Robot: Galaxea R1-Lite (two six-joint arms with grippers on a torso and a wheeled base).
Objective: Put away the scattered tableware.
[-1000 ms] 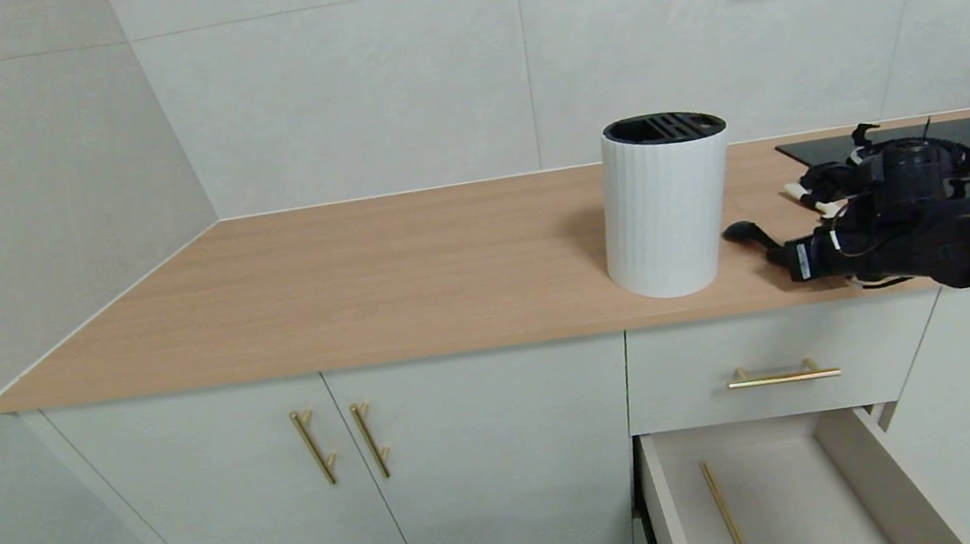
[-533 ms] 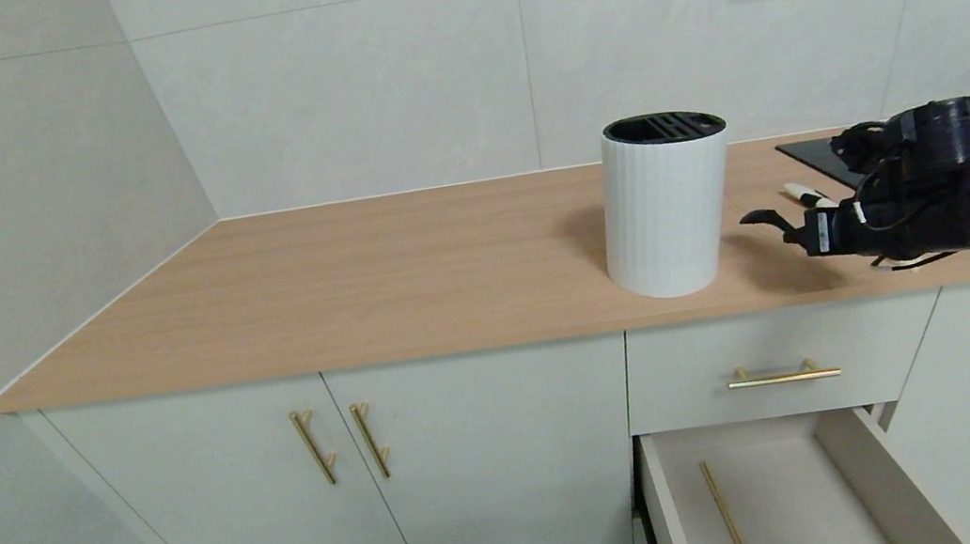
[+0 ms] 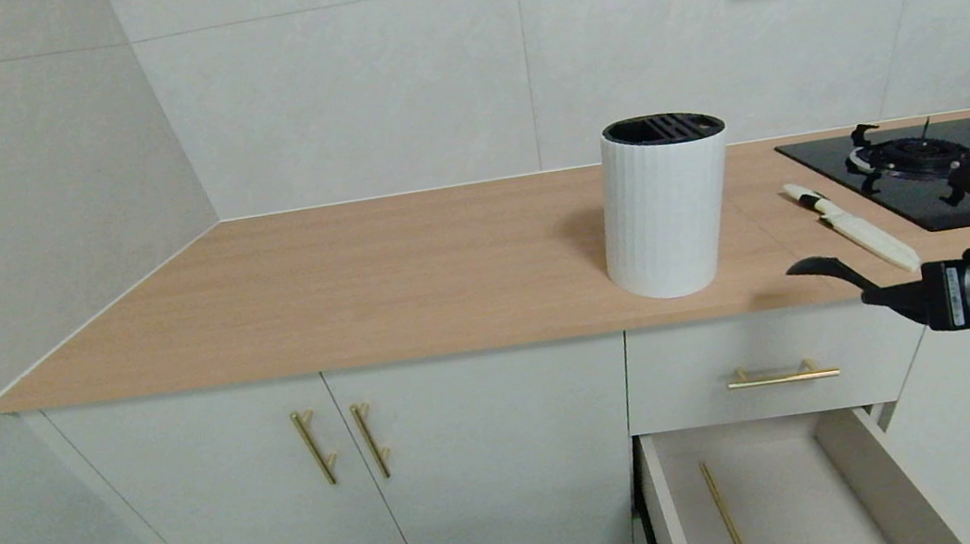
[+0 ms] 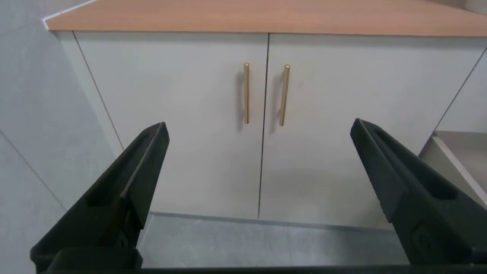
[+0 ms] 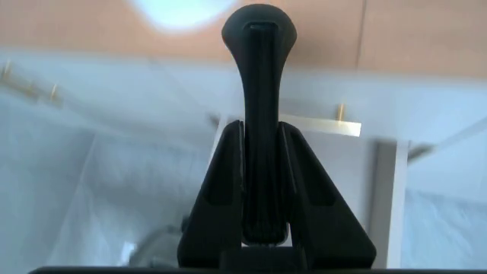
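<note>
A slim black utensil (image 3: 817, 268) sticks out of my right gripper (image 3: 889, 298), which is shut on it in front of the counter edge, above the open drawer (image 3: 661, 494). In the right wrist view the fingers (image 5: 228, 164) clamp the utensil (image 5: 255, 46), its rounded end pointing away. A white-handled knife (image 3: 853, 225) lies on the wooden counter (image 3: 372, 278) between the white slotted holder (image 3: 665, 204) and the hob. A pair of chopsticks (image 3: 724, 513) lies in the drawer. My left gripper (image 4: 259, 133) hangs open before the cabinet doors (image 4: 262, 144), holding nothing.
A black gas hob (image 3: 916, 164) sits at the counter's right end. A shut drawer with a gold handle (image 3: 783, 378) is above the open one. The counter's left half is bare. Tiled walls close off the back and left.
My right arm has drawn back from over the counter beside the holder, forward and up past the counter edge, still holding the black utensil. The knife is now uncovered.
</note>
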